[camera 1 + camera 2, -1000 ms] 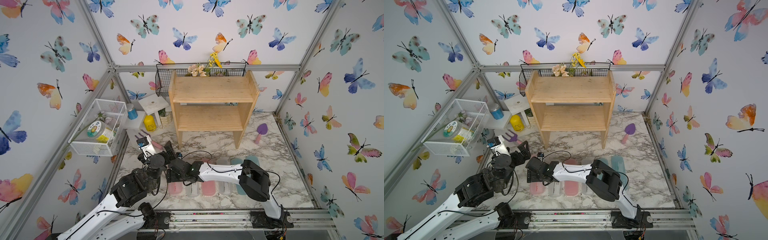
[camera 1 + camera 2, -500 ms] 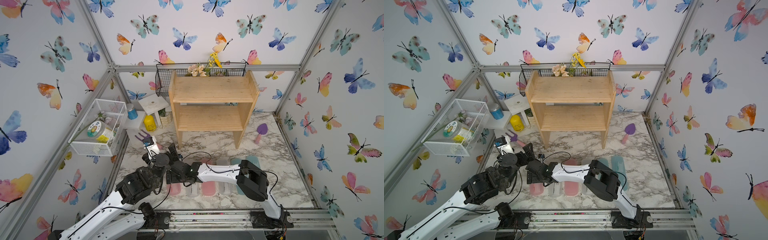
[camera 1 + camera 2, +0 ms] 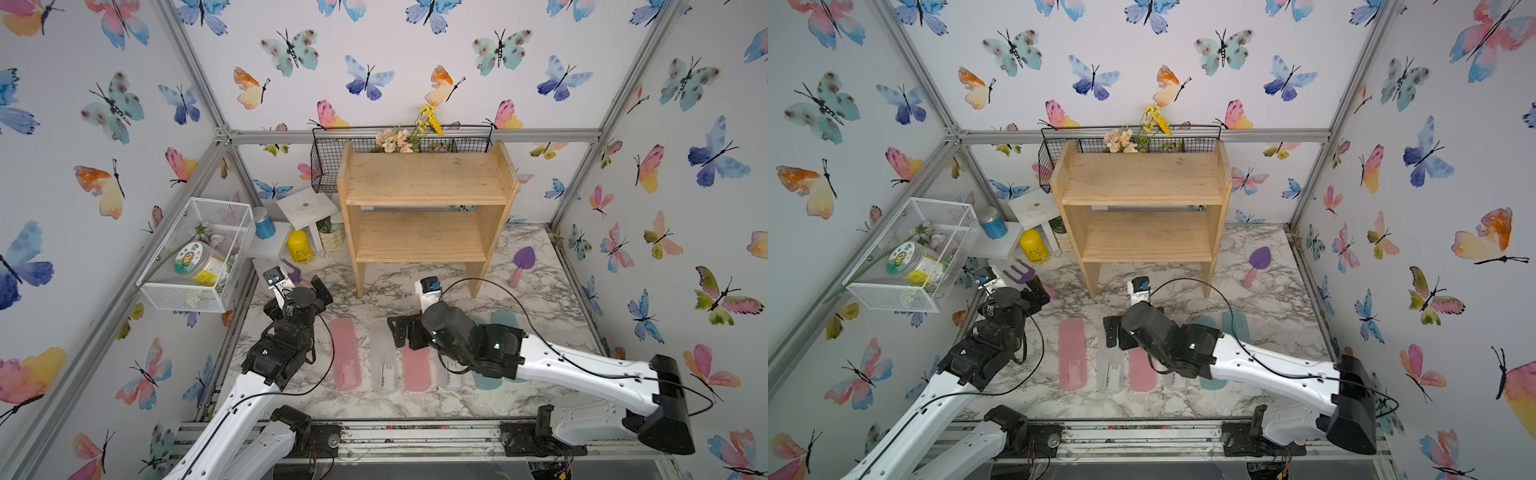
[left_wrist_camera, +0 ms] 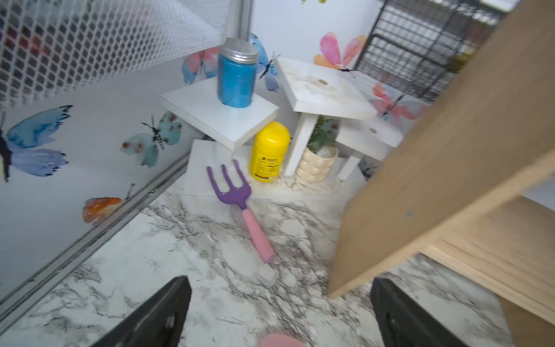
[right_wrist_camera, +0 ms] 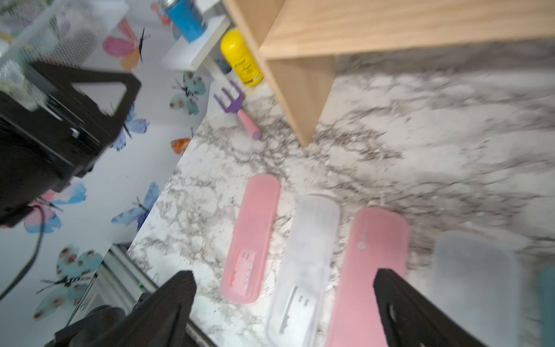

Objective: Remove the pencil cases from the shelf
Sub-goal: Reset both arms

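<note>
Several pencil cases lie side by side on the marble table in front of the shelf [image 3: 424, 187]: a pink case [image 3: 345, 355], a frosted white case [image 3: 383, 357], a second pink case [image 3: 415, 370], and teal cases [image 3: 505, 322] partly under my right arm. Both tiers of the shelf [image 3: 1144, 183] are bare. My right gripper [image 3: 405, 332] [image 5: 283, 288] hangs open above the middle of the row, holding nothing. In the right wrist view the pink case [image 5: 252, 237] and white case [image 5: 306, 264] lie below it. My left gripper [image 3: 305, 291] [image 4: 279, 300] is open and empty near the shelf's left leg.
A purple-and-pink fork [image 4: 237, 195] lies ahead of the left gripper, a trowel [image 3: 521, 264] right of the shelf. A white mesh basket [image 3: 199, 253] hangs on the left wall, a black wire basket [image 3: 328, 166] behind the shelf. White stools [image 3: 305, 208], blue jar [image 4: 237, 75] and yellow bottle [image 4: 268, 151] crowd the back-left corner.
My right gripper has opened wider and swung right, from over the leftmost pink case to the middle of the row. That pink case now lies uncovered. The left gripper shifted slightly.
</note>
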### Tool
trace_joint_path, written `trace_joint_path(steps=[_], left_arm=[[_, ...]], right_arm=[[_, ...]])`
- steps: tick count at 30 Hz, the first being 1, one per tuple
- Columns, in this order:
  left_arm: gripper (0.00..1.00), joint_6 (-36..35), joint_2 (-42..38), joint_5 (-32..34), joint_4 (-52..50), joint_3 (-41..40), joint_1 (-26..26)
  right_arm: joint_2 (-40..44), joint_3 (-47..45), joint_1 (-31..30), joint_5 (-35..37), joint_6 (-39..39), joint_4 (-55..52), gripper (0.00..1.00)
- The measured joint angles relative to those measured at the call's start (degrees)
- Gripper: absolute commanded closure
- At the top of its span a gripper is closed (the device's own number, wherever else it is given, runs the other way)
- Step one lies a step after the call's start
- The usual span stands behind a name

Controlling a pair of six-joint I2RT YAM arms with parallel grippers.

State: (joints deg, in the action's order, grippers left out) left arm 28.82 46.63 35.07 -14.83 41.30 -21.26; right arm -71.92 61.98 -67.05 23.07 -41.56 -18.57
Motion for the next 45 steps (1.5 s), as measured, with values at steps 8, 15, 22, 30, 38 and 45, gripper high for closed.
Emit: trace_joint_path(steps=[8,15,22,30,38,45], left_arm=[[0.01,-11.6,15.5,0.5,19.3,-8.7,4.5],[0.01,-18.3,24.0,2.0,39.5,-19.1,8.3],[0.01,-21.4,25.0,-5.9,57.8,-27.0,15.5],[0.02,-22.8,30.2,-14.0,66.3,-27.2,17.9],[0.01,-24.2,31.7,-17.9,68.9,-27.2,17.9],[0.01,-24.6,31.8,-18.8,69.1,-27.2,17.9]], right_arm=[[11.8,-7.5,25.4,1.3,12.0,-3.3,0.01],[6.9,-11.6,46.8,-4.2,22.0,1.7,0.01],[0.5,-21.2,56.3,-8.6,31.1,20.5,0.01],[-7.8,-35.7,68.2,-16.4,33.7,47.9,0.01],[-14.0,-45.4,68.0,-20.4,35.7,71.1,0.01],[-18.2,-49.0,68.0,-23.2,37.2,83.9,0.01]])
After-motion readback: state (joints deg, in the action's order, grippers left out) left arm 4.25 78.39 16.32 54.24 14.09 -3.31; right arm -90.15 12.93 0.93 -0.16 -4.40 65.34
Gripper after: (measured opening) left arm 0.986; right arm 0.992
